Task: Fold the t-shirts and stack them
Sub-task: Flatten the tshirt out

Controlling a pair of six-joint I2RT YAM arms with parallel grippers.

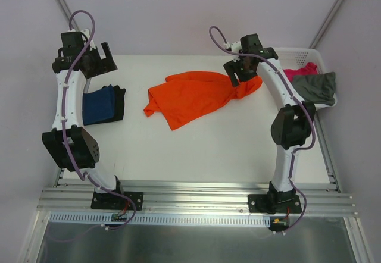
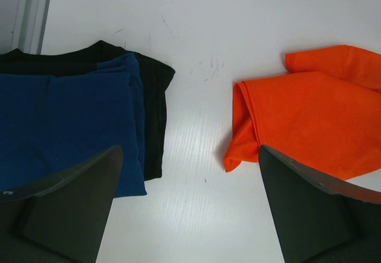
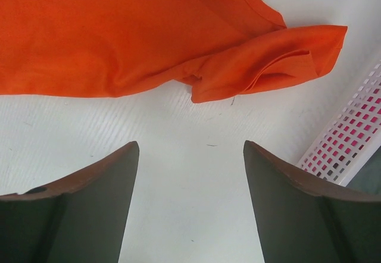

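Note:
A crumpled orange t-shirt (image 1: pixel 193 96) lies spread across the middle of the table. My right gripper (image 1: pixel 235 72) hangs over its right end. In the right wrist view that gripper (image 3: pixel 190 145) is open, with bare table between its fingers and the orange cloth (image 3: pixel 119 31) just beyond the tips. A folded navy blue t-shirt (image 1: pixel 100 107) rests on a black cloth (image 1: pixel 119 99) at the left. My left gripper (image 1: pixel 102 56) is raised behind that pile. It is wide open (image 2: pixel 189 150) and holds nothing, with the navy shirt (image 2: pixel 65 126) and orange shirt (image 2: pixel 321 120) to either side.
A white lattice basket (image 1: pixel 297 52) stands at the back right corner, holding a pink t-shirt (image 1: pixel 299 71) and a grey-olive one (image 1: pixel 315 87) draped over its rim. The basket's wall (image 3: pixel 351 150) is close to the right of my right gripper. Walls enclose the table.

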